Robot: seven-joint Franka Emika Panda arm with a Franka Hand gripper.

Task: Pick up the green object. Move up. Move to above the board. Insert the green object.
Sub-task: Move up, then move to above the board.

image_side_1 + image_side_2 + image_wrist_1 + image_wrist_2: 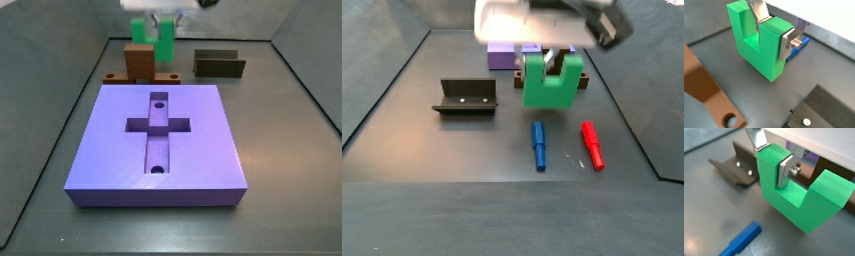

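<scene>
— While it hangs above the desk's far edge, what's it like?
— A matte green U-block (551, 82); my gripper (776, 31) pinches one prong, behind the purple board (159, 140).

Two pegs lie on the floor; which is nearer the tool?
The blue peg, lying just below the green object held in the tool; the red peg lies farther right.

Gripper (777, 31) body cut off by the frame edge in both wrist views; the finger plates show, clamped on one prong of the green object (759, 42). In a side view the gripper (163, 30) top is cropped and the green object (166, 45) hides part of the brown block (139, 60). The board (513, 57) is mostly hidden behind gripper and piece.
</scene>
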